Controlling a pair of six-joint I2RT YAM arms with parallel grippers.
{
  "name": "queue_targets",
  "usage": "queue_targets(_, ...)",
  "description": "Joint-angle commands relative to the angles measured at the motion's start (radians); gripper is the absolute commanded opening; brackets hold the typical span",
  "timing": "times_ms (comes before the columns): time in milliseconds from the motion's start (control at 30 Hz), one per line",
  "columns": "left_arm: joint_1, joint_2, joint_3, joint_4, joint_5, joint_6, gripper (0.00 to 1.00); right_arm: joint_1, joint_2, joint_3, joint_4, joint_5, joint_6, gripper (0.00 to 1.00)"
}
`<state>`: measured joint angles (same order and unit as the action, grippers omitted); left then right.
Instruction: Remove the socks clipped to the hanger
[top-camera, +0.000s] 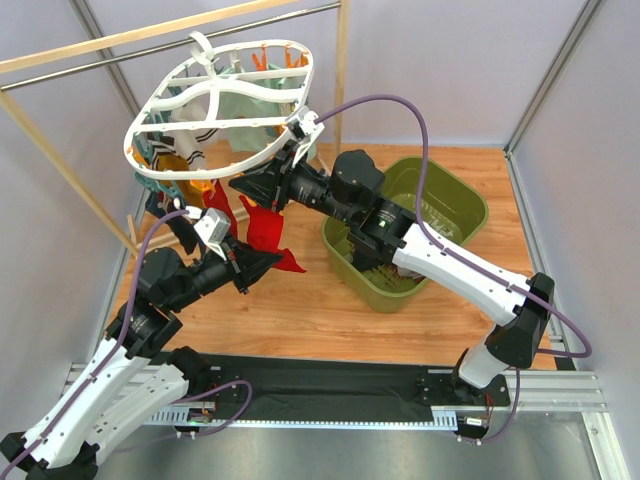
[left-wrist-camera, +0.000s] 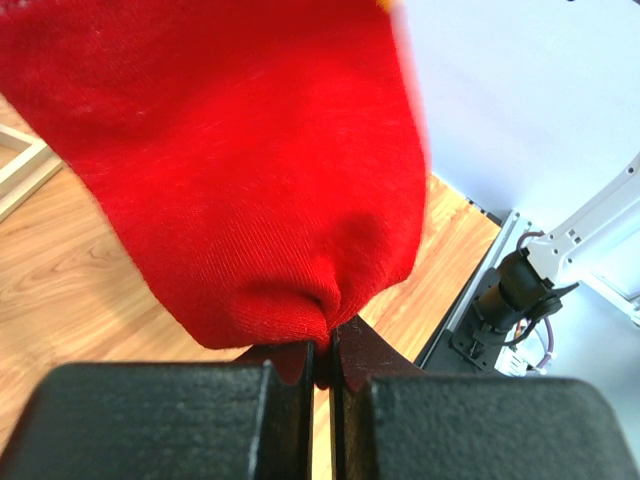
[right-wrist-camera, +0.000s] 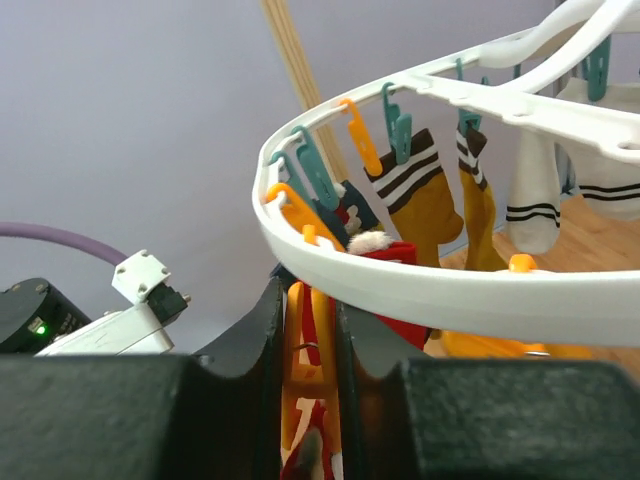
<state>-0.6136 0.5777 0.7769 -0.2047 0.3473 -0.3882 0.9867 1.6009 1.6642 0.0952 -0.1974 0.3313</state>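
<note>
Left gripper (left-wrist-camera: 325, 352) clenched on the low end of the soft red knitted sock (left-wrist-camera: 230, 160) under the white oval plastic hanger (right-wrist-camera: 450, 295); right gripper (right-wrist-camera: 311, 305) pinching its orange plastic clip (right-wrist-camera: 300, 380); squeeze fully, then draw the sock down gently.

A plain bright red sock (left-wrist-camera: 230, 170) is seen against the light wood-grain table (left-wrist-camera: 60, 290). The hanger (right-wrist-camera: 420, 290) is white, and teal clips (right-wrist-camera: 398, 125) are hung from its rim; an orange clip (right-wrist-camera: 310, 345) is seen below that rim. The mustard socks (right-wrist-camera: 425, 205) are banded in dark brown and white, a white sock (right-wrist-camera: 533, 200) in black. An olive-green bin (top-camera: 455, 215) is shown beside the hanger.
</note>
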Motion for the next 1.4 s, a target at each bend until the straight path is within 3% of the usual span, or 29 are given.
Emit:
queue_targets(0,0.003,-0.007,-0.002,0.037,0.015,-0.003,0.0,-0.003,-0.019,-0.004,0.071,0.01,0.063,0.12)
queue_targets(67,0.003,-0.007,-0.002,0.036,0.016,-0.003,0.0,-0.005,-0.018,-0.009,0.072,0.016,0.067,0.0)
queue_targets(433,0.003,-0.013,-0.002,0.031,0.016,-0.003,0.0,-0.013,-0.027,-0.017,0.057,0.003,0.058,0.01)
queue_targets(567,0.005,-0.018,0.001,0.011,0.018,-0.005,0.0,-0.013,-0.055,-0.041,0.035,-0.028,0.045,0.43)
queue_targets(767,0.005,-0.036,0.008,-0.025,0.036,-0.012,0.0,-0.016,-0.182,-0.193,0.008,-0.123,-0.027,0.69)
queue_targets(967,0.003,-0.03,0.048,-0.058,0.102,-0.038,0.0,-0.016,-0.361,-0.449,-0.02,-0.286,-0.205,0.83)
queue_targets(1300,0.003,0.05,0.116,0.051,0.277,-0.143,0.0,-0.016,-0.401,-0.586,-0.08,-0.381,-0.296,0.81)
queue_targets(1333,0.003,0.054,0.12,0.06,0.279,-0.146,0.0,-0.016,-0.404,-0.596,-0.074,-0.379,-0.295,0.78)
queue_targets(1367,0.005,0.062,0.121,0.067,0.282,-0.153,0.0,-0.014,-0.418,-0.613,-0.071,-0.355,-0.293,0.63)
